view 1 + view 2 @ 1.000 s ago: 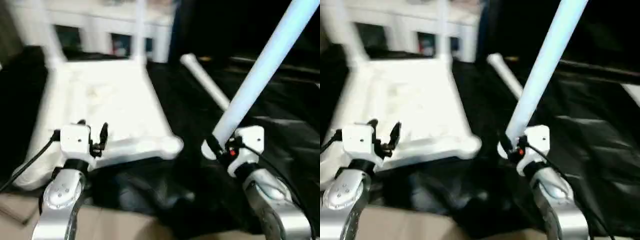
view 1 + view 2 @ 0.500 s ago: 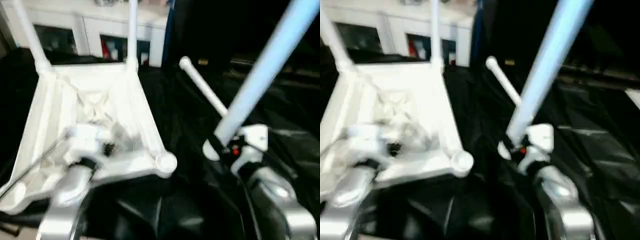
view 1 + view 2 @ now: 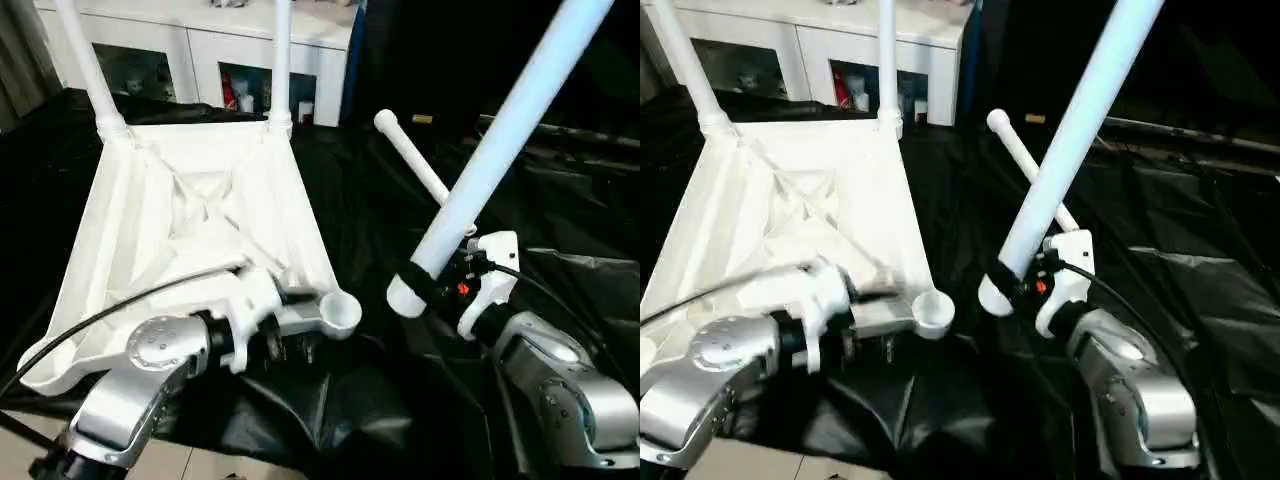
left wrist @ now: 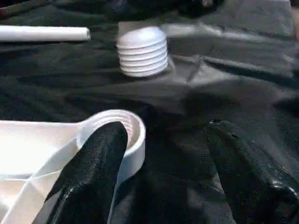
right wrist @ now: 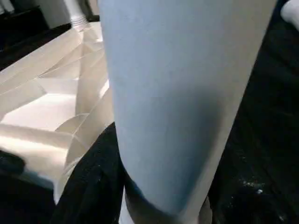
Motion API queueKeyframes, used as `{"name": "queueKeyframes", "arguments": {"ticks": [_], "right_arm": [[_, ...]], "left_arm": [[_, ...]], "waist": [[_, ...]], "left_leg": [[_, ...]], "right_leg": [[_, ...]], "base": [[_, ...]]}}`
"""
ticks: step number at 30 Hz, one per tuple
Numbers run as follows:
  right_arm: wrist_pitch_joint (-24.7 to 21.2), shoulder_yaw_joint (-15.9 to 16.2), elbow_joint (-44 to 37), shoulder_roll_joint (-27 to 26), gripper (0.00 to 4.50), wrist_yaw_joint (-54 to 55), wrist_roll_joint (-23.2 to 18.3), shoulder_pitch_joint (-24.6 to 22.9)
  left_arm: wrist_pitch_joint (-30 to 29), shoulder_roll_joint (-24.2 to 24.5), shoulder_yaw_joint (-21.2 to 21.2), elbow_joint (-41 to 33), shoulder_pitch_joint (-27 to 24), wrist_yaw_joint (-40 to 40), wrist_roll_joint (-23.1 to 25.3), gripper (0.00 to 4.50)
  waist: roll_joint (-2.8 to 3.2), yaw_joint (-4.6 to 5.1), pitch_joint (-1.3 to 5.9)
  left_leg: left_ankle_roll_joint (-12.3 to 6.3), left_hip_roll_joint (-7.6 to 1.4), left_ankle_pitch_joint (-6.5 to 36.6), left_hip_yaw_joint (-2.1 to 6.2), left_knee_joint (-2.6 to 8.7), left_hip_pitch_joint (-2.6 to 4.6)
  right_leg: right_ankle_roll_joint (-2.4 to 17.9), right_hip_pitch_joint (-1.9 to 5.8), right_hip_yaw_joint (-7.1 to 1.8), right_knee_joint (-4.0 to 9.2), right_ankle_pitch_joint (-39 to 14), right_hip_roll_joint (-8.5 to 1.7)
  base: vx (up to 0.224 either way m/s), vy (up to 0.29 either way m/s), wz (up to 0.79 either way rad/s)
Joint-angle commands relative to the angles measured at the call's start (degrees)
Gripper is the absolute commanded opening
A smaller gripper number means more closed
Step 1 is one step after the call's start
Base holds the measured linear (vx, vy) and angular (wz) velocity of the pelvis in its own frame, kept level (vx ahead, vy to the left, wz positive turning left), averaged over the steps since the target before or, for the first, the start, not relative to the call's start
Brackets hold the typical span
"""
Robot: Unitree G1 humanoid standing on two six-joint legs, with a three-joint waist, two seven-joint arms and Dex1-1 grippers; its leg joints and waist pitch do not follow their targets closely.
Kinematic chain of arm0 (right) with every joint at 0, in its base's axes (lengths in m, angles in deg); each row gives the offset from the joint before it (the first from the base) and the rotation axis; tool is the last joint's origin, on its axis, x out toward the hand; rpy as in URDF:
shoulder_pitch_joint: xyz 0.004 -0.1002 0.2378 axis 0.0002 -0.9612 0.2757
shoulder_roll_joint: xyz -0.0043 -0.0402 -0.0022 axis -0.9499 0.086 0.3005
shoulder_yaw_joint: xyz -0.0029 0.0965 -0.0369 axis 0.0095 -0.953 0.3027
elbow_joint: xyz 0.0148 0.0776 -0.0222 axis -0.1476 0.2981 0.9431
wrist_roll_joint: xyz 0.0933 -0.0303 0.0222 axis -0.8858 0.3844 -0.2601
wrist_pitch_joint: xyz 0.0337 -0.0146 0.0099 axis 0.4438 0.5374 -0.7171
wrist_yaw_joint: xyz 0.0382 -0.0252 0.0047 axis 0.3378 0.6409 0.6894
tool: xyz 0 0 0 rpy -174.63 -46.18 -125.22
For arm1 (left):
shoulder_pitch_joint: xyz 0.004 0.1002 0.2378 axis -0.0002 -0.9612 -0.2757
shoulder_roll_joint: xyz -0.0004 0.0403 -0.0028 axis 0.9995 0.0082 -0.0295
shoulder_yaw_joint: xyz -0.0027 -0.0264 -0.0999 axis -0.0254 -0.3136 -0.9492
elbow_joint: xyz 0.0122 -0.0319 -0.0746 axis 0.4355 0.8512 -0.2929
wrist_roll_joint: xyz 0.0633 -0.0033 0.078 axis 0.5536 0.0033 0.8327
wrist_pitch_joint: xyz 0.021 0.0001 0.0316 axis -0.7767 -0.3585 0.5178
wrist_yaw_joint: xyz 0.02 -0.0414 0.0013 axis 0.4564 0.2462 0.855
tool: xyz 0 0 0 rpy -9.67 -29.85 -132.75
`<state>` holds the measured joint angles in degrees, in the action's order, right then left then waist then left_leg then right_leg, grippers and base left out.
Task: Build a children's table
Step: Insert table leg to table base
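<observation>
Right gripper (image 3: pixel 425 283) clenches tilted leg (image 3: pixel 510 130); left gripper (image 4: pixel 163 154) gapes beside socket (image 4: pixel 119 128)

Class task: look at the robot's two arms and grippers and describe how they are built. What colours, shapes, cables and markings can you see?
Both forearms are rounded silver shells. Each wrist carries a white block with black fingers. A black cable loops to each wrist. The right gripper shows a small red mark; the left gripper has thick, rounded matte fingers.

Black sheet (image 3: pixel 560 215) under upturned tabletop (image 3: pixel 190 215) and loose leg (image 3: pixel 412 160)

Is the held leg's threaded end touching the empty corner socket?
Apart. The left eye view shows black cloth between the leg's threaded end, held in the right pincer, and the empty corner socket.
</observation>
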<state>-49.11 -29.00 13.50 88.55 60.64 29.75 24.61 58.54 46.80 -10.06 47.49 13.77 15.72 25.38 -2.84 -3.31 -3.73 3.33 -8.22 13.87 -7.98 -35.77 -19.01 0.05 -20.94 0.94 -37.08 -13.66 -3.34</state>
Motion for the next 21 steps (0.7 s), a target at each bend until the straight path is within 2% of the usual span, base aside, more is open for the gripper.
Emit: {"name": "queueKeyframes", "arguments": {"ticks": [1,3,4,5,6,8,9,11,14,16,18,21], "right_arm": [[-1.03,0.85,-1.7,1.16,1.93,-1.09,-0.87,0.23],[-1.44,1.56,-2.39,1.77,1.93,-1.79,-0.94,-0.23],[-1.52,1.67,-2.56,1.85,1.93,-1.94,-0.98,-0.36],[-1.66,1.86,-2.89,2.0,1.93,-2.18,-0.95,-0.65],[-1.75,1.94,-3.06,2.09,1.93,-2.32,-0.94,-0.82],[-1.88,2.1,-3.23,2.27,1.93,-2.54,-0.89,-1.06],[-1.99,2.16,-3.3,2.36,1.93,-2.59,-0.89,-1.13],[-2.17,2.3,-3.45,2.53,1.93,-2.71,-0.92,-1.2],[-2.2,2.44,-3.57,2.74,1.93,-2.79,-1.05,-1.36],[-2.34,2.45,-3.64,2.85,1.93,-2.89,-0.99,-1.4],[-2.46,2.51,-3.72,2.84,1.93,-2.86,-0.98,-1.36],[-2.68,2.71,-3.88,2.79,1.93,-2.84,-1.06,-1.26]], "left_arm": [[1.35,0.68,0.65,4.15,3.03,-1.26,2.71,3.2],[0.98,1.07,0.6,6.5,5.18,-1.88,2.93,3.2],[0.94,1.29,0.58,6.8,5.55,-2.19,2.9,3.03],[1.97,1.89,0.79,7.96,6.46,-2.35,3.55,2.92],[2.69,2.44,1.06,8.72,6.94,-2.78,3.93,2.86],[2.74,3.55,1.59,9.7,7.45,-4.18,4.09,2.8],[2.61,3.9,1.71,9.91,7.52,-4.68,4.07,2.49],[2.3,4.22,1.72,10.63,7.73,-5.54,4.06,2.39],[2.42,4.23,1.53,12.01,7.99,-6.61,4.19,2.23],[2.55,4.16,1.18,12.85,8.23,-6.76,3.79,1.95],[2.56,4.26,1.03,13.18,8.38,-6.93,3.55,1.91],[2.46,4.55,0.88,13.53,8.42,-7.12,3.59,1.51]], "waist": [[0.57,-0.16,2.01],[0.6,-0.29,2.18],[0.51,-0.32,2.25],[0.77,-0.38,2.24],[0.66,-0.4,2.51],[0.81,-0.32,2.79],[0.83,-0.27,2.79],[0.83,-0.28,3.06],[0.87,-0.3,2.63],[0.87,-0.29,2.46],[0.91,-0.31,2.17],[0.83,-0.25,1.9]], "left_leg": [[0.22,-3.7,8.84,0.99,5.67,-0.03],[0.32,-3.77,7.79,0.71,5.62,-0.02],[0.3,-3.89,6.69,0.78,5.65,-0.28],[0.22,-3.91,5.92,0.79,5.62,-0.4],[-0.13,-3.9,4.23,0.76,5.44,-0.45],[-0.84,-3.79,0.5,0.75,5.19,-0.66],[-1.12,-3.73,-0.13,0.73,5.11,-0.76],[-2.14,-3.68,-2.24,0.56,4.84,-0.84],[-2.17,-3.96,0.52,0.52,5.13,-0.99],[-1.73,-4.11,2.13,0.56,5.29,-1.01],[-1.4,-4.16,3.18,0.58,5.43,-1.0],[-0.86,-4.19,4.79,0.6,5.62,-0.97]], "right_leg": [[10.13,1.53,-2.85,5.35,-10.74,-4.52],[10.0,1.43,-2.92,5.29,-9.2,-4.53],[10.36,1.62,-2.86,5.0,-7.49,-4.61],[10.76,1.57,-2.77,4.84,-6.02,-4.59],[11.0,1.74,-2.77,4.61,-3.1,-4.52],[12.06,1.8,-2.63,3.9,3.71,-4.38],[12.35,1.82,-2.59,3.81,4.96,-4.35],[13.8,1.77,-2.48,3.47,8.85,-4.25],[14.55,1.66,-2.44,3.84,5.07,-4.51],[14.61,1.63,-2.49,4.02,2.9,-4.62],[14.31,1.48,-2.54,4.24,0.81,-4.69],[13.62,1.34,-2.63,4.52,-2.24,-4.7]], "base": [[0.0,0.0,0.0],[0.0,0.0,0.0],[0.0,0.0,0.0],[0.0,0.0,0.0],[0.0,0.0,0.0],[0.0,0.0,0.0],[0.0,0.0,0.0],[0.0,0.0,0.0],[0.0,0.0,0.0],[0.0,0.0,0.0],[0.0,0.0,0.0],[0.0,0.0,0.0]]}}
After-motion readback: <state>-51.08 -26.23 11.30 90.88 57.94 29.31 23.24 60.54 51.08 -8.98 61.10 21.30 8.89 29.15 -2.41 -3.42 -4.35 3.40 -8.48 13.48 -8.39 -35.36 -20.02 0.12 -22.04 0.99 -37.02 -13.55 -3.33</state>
